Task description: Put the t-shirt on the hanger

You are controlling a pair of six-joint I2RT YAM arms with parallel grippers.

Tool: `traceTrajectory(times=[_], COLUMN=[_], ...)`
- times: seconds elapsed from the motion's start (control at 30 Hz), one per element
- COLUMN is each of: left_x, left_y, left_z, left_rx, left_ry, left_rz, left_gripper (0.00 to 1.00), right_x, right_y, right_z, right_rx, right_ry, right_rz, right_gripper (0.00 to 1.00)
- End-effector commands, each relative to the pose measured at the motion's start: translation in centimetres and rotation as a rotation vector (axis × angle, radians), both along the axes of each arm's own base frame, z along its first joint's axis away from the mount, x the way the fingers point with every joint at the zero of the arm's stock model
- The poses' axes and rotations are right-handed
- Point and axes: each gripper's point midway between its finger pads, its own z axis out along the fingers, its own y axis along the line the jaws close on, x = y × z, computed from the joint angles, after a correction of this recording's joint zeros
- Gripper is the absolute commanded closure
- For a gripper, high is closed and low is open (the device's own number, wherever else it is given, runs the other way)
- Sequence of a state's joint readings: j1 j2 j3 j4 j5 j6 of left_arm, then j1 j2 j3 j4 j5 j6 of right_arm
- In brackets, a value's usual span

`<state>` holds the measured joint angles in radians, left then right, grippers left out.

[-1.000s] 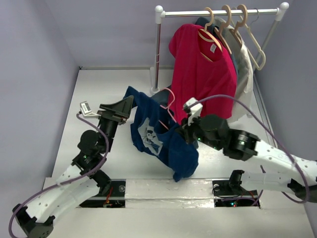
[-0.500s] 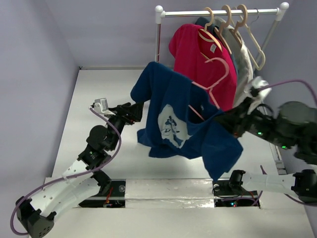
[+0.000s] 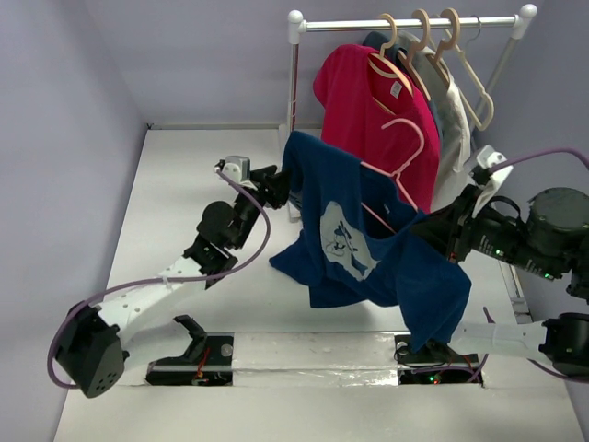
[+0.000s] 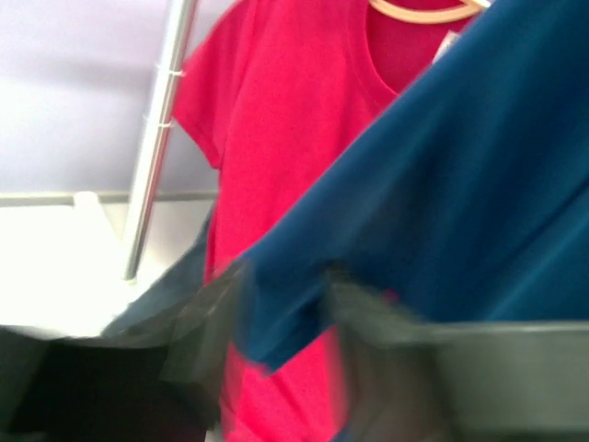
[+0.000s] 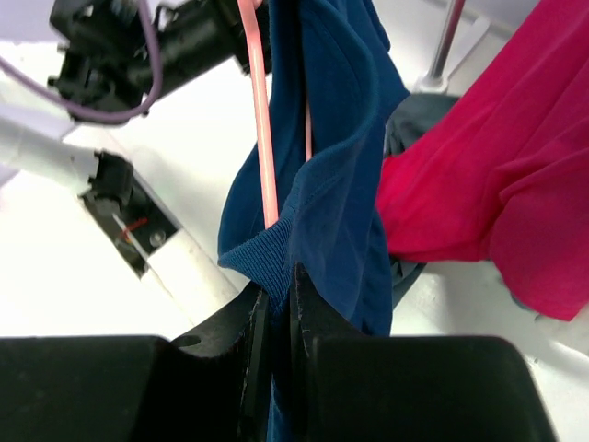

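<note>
Evidently, the soft, light navy blue t-shirt (image 3: 368, 249) is held above the table, draped on the thin pink wire hanger (image 3: 405, 152), whose wire is clamped with the collar by the right gripper (image 5: 276, 291). Whether the left gripper (image 3: 279, 189) is closed cannot be told; the limp sleeve hem should be taken there.

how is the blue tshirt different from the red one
The blue t-shirt carries a pale chest graphic; the red t-shirt looks plain. The red t-shirt hangs on a beige hanger from the rack; the blue t-shirt sits on a pink hanger pinched by the right gripper. The blue one is bunched, the red fairly flat. Both are short-sleeved.
</note>
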<state>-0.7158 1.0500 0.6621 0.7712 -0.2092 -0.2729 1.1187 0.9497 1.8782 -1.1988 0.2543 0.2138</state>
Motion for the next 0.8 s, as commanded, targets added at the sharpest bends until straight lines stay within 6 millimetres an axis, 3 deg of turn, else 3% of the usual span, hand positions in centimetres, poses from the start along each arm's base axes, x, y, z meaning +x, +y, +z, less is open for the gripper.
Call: traceTrajectory(times=[0.0,0.07,0.13,0.23,0.3,0.47,0.5,0.53,0.57,0.6,0.67,0.7,0.77], left_x=[-0.2,0.4,0.5,1.7,2.9,3.3,3.2,3.1,2.5,2.0,0.2,-0.3,-1.7], left_y=[-0.4,0.3,1.1,3.5,6.2,8.4,8.1,8.0,8.1,8.1,8.6,8.6,9.1], left_z=[5.6,5.0,4.9,3.2,2.2,0.1,0.2,-0.3,0.2,-0.8,0.2,-0.7,-0.7], left_rx=[-0.044,-0.043,-0.060,-0.055,-0.084,-0.133,-0.135,-0.124,-0.133,-0.139,-0.182,-0.180,-0.199], left_ry=[-0.158,-0.150,-0.139,-0.070,-0.007,0.101,0.109,0.130,0.117,0.134,0.096,0.110,0.113], left_rz=[-0.022,0.005,0.024,0.122,0.207,0.257,0.239,0.231,0.219,0.206,0.188,0.180,0.177], left_gripper=[0.74,1.00,1.00,1.00,1.00,1.00,0.98,0.84,0.62,0.54,0.36,0.34,0.28], right_x=[0.1,-0.1,0.1,0.6,0.8,3.0,3.6,4.3,5.2,5.8,7.2,7.7,9.1], right_y=[-0.3,-0.7,-0.9,-1.0,-1.1,-0.8,-0.8,-0.1,-0.3,-0.1,0.3,0.5,0.6], right_z=[1.9,2.4,2.3,2.0,1.9,0.6,0.3,-0.5,-0.9,-1.2,-2.1,-1.9,-1.7], right_rx=[0.082,0.104,0.100,0.088,0.083,0.016,-0.003,-0.039,-0.064,-0.078,-0.128,-0.132,-0.165], right_ry=[-0.044,-0.057,-0.061,-0.063,-0.063,-0.058,-0.057,-0.049,-0.057,-0.063,-0.070,-0.088,-0.117], right_rz=[-0.011,-0.012,-0.025,-0.050,-0.065,-0.177,-0.205,-0.228,-0.277,-0.303,-0.374,-0.392,-0.448], right_gripper=[1.00,1.00,1.00,1.00,1.00,1.00,1.00,1.00,1.00,1.00,1.00,1.00,1.00])
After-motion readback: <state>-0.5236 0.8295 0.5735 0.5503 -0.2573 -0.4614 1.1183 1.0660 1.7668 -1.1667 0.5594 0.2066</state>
